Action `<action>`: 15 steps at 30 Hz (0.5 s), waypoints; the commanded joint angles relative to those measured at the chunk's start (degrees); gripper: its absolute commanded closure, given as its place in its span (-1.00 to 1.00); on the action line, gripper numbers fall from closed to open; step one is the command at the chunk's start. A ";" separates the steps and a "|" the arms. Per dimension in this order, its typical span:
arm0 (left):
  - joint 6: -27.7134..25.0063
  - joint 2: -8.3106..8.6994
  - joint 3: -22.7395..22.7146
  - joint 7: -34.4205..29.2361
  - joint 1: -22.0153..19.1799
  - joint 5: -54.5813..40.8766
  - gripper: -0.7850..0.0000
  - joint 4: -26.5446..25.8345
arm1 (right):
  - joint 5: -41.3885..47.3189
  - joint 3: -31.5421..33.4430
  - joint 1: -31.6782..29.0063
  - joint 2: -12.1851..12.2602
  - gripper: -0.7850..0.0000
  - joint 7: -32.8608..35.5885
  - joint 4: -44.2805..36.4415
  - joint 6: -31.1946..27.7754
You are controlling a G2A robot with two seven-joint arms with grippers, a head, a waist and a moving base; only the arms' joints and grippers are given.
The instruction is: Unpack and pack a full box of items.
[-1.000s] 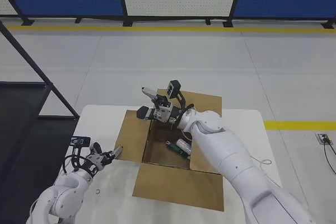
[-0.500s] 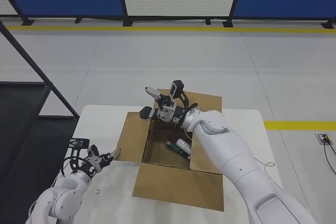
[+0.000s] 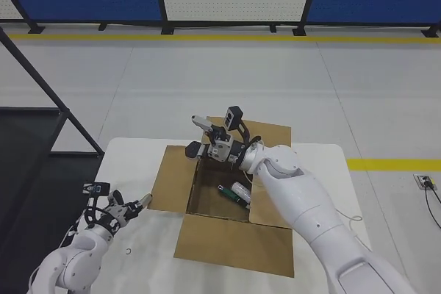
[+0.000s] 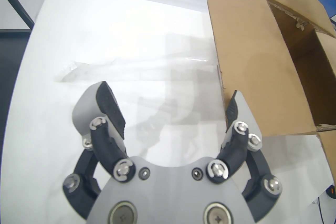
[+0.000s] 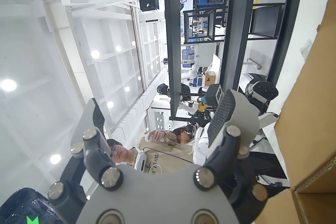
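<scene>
Looking down from above, the cardboard box point(image 3: 231, 242) sits open in the middle of the white table point(image 3: 140, 158), with its flaps folded outward. The right gripper point(image 3: 196, 135) hangs over the box's far left corner with its fingers spread wide and empty. A small green and white pack point(image 3: 234, 192) lies on the box floor, well apart from those fingers and on the side nearer the robot. The left gripper point(image 3: 132, 202) is low over the table, also spread and empty, with one fingertip near the edge of the box's left flap.

From the left wrist, the two dark-padded fingers point(image 4: 110, 107) stand wide apart over the tabletop. The corner of the left flap lies right by the finger on the box side; whether they touch cannot be told. A thin sheet of clear plastic point(image 4: 78, 71) lies flat on the table just ahead of the other fingertip. The box's open inside is farther off, beyond the flap.

From the right wrist, the fingers point(image 5: 223, 114) are held well apart and grip nothing. A corner of the box, its cut edge showing the corrugation, stands outside the ribbed finger, near it but not touching.
</scene>
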 commanded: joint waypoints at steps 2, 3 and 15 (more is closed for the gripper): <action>-0.61 0.11 -1.41 0.92 1.32 -1.18 -1.00 -2.51 | -0.48 0.35 -0.30 0.05 -1.00 -0.02 -0.54 0.29; -0.71 0.14 -2.01 1.66 1.78 -1.64 -1.00 -3.51 | -0.66 0.48 -0.40 0.08 -1.00 -0.08 -0.67 0.45; -3.31 0.06 -8.44 11.56 9.81 -6.80 -1.00 -15.34 | -3.63 1.24 -1.51 0.35 -1.00 -1.48 -1.96 3.88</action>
